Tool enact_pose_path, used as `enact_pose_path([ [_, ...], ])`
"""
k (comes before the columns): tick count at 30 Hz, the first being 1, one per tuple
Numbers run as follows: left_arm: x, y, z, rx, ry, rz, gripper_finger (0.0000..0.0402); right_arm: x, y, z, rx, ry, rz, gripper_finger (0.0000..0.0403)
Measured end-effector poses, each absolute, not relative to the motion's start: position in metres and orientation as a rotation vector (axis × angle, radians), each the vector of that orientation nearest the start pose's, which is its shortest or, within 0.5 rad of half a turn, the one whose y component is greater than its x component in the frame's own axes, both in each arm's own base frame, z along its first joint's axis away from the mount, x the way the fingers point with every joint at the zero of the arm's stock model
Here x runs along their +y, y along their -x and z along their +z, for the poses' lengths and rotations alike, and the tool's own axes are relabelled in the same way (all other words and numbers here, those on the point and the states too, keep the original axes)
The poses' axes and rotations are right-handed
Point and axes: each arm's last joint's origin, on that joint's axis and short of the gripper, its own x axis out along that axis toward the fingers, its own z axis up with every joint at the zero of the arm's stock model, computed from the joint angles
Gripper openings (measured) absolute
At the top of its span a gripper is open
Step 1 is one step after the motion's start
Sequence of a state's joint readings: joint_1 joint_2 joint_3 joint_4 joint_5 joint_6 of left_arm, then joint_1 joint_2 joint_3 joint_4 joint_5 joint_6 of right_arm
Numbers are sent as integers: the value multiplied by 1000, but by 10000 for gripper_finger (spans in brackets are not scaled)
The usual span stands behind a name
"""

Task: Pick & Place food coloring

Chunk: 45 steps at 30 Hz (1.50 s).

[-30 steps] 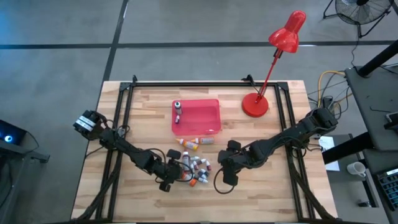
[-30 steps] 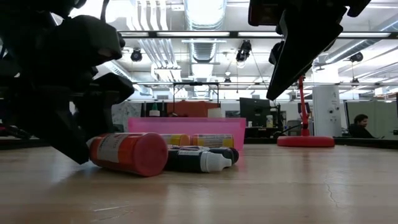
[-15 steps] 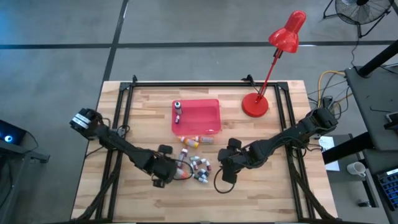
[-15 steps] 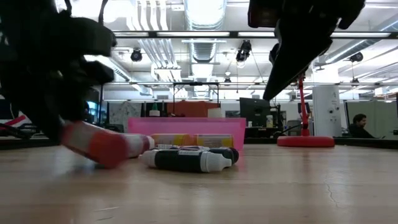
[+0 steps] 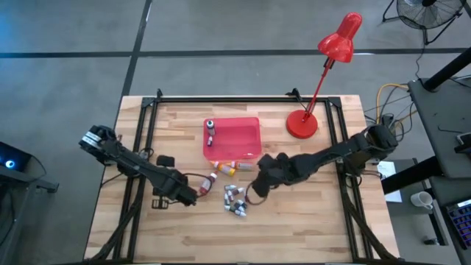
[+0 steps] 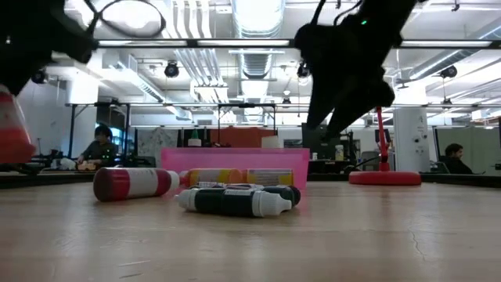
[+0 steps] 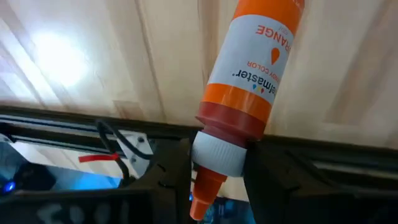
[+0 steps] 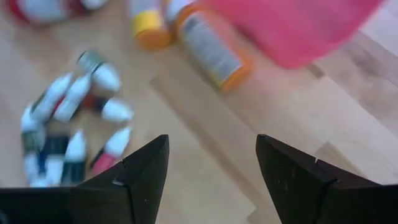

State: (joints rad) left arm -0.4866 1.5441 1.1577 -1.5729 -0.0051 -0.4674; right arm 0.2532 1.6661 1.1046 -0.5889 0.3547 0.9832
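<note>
The food coloring bottles lie in a small pile on the wooden table, with dark-bodied, white-capped ones in front. A red-and-white bottle lies on its side left of the pile. My left gripper, left of the pile, is shut on an orange bottle. My right gripper is open and hovers right of the pile, near the red tray's near edge. Two orange bottles lie against that edge. Two bottles lie inside the tray. My left gripper pinches the orange bottle between its two fingers at the white cap collar, just below the red neck. The body sticks out ahead of the fingers, and the orange nozzle tip points back between them. In the low view the bottle hangs clear of the table.
A red desk lamp stands on its round base at the table's far right. Black frame rails run along the table's sides. Bare wood lies near the table's near edge. People sit in the room behind.
My left gripper has taken the orange bottle from the pile's left side, tipped it up, lifted it clear and carried it toward the table's left. The pile was disturbed; a red-and-white bottle now lies apart on its left. My right gripper has moved toward the far edge, nearer the tray.
</note>
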Motion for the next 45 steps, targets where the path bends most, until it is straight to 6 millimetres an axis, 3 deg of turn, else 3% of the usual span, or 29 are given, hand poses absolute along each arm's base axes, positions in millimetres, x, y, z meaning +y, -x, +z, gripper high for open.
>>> enact_pose_path([
  [5,-106,-199,214,2039,-203,139,96,54,-319,199,972,-576,-585,233],
  [11,-106,-200,179,2229,-308,115,96,49,-320,199,989,-574,-568,233],
  [18,-109,-205,163,2282,-341,119,96,50,-320,199,1005,-585,-550,233],
  [30,-108,-202,209,2092,-160,110,96,51,-319,198,1030,-598,-524,233],
  [36,-100,-193,248,1933,10,129,96,55,-324,201,1052,-592,-336,233],
  [40,-90,-185,276,1745,65,153,96,58,-338,211,916,-470,-139,231],
  [45,-82,-188,303,1471,114,165,96,62,-359,232,613,-248,56,220],
])
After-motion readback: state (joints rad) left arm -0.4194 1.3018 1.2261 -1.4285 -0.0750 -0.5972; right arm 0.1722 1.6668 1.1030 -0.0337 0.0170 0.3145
